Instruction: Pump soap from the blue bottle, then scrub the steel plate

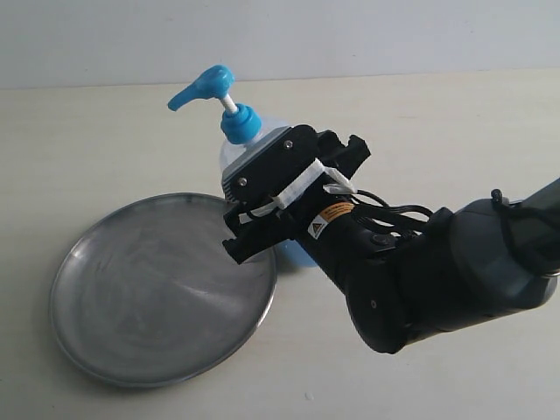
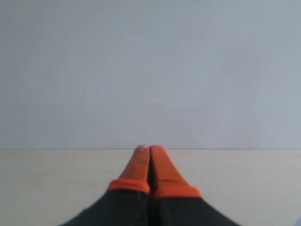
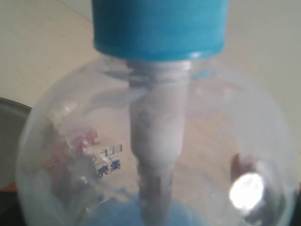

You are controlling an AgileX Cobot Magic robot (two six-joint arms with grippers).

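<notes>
The blue bottle (image 1: 237,123) leans left at the back right edge of the steel plate (image 1: 157,289), with its blue pump head pointing left over the plate. My right gripper (image 1: 280,188) comes in from the right and straddles the bottle's body. Its fingers are mostly hidden behind the wrist. In the right wrist view the bottle (image 3: 155,117) fills the frame, and pale blue soap (image 3: 117,214) shows only low inside it. An orange fingertip (image 3: 5,187) sits tight at the bottle's side. My left gripper (image 2: 149,149) is shut and empty, and is out of the exterior view.
Everything rests on a pale beige tabletop (image 1: 437,131) with a light wall behind it. The plate's dark rim (image 3: 8,132) shows beside the bottle in the right wrist view. My right arm's bulky dark housing (image 1: 437,271) covers the table at right.
</notes>
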